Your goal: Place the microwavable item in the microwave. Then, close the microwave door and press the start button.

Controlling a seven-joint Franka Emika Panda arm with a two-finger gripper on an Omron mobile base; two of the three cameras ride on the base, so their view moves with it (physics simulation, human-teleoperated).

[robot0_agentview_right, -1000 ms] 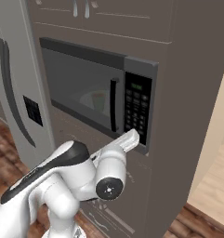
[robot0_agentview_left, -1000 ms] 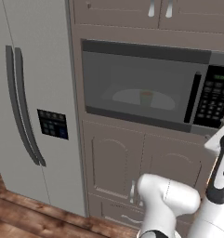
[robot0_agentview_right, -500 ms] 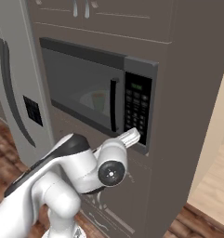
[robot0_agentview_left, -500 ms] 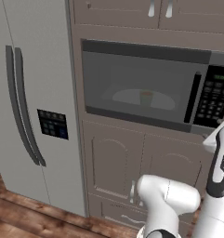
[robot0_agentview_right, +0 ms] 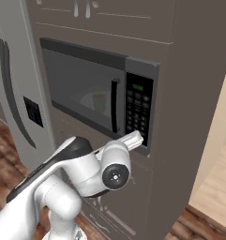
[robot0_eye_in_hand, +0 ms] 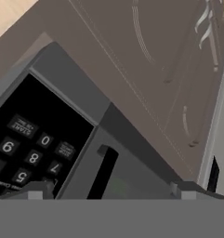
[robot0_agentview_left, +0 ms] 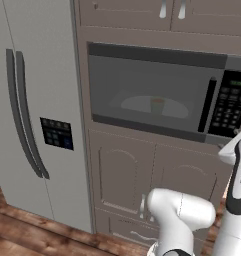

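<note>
- Green cup (robot0_agentview_left: 157, 105) sits on the white turntable plate (robot0_agentview_left: 151, 106) inside the microwave (robot0_agentview_left: 167, 92), seen dimly through the dark glass; from the right base view the cup (robot0_agentview_right: 100, 100) shows as a pale green shape behind the window.
- The microwave door (robot0_agentview_left: 149, 90) lies flush with the oven front, shut, with its vertical black bar handle (robot0_agentview_left: 207, 105) at the door's right edge, just beside the keypad panel (robot0_agentview_left: 231, 107).
- The keypad panel (robot0_agentview_right: 136, 111) carries a small green display (robot0_agentview_right: 137, 87) at its top and rows of buttons below.
- The gripper (robot0_agentview_right: 132, 140) is at the lower edge of the keypad, at or just short of the panel; contact cannot be confirmed.
- In the hand view the two fingertips (robot0_eye_in_hand: 35, 190) rise far apart at the bottom edge, so the claw stands open and holds nothing.
- Between them, that view shows the keypad (robot0_eye_in_hand: 25, 139) with its number keys and a "START" button (robot0_eye_in_hand: 22, 126), the door handle (robot0_eye_in_hand: 102, 172), and a faint green blur (robot0_eye_in_hand: 116, 187) behind the glass.
- A tall grey fridge (robot0_agentview_left: 34, 110) stands to the left of the microwave, with two long dark handles (robot0_agentview_left: 24, 112) and a small dark dispenser panel (robot0_agentview_left: 57, 133).
- Brown cabinet doors (robot0_agentview_left: 152, 185) fill the space under the microwave, and more cabinets (robot0_agentview_left: 167, 12) sit above it.
- The robot's white arm (robot0_agentview_right: 72, 173) reaches up past the lower cabinets, covering part of them in both base views.
- Wooden flooring (robot0_agentview_left: 37, 237) runs along the foot of the fridge and cabinets.
</note>
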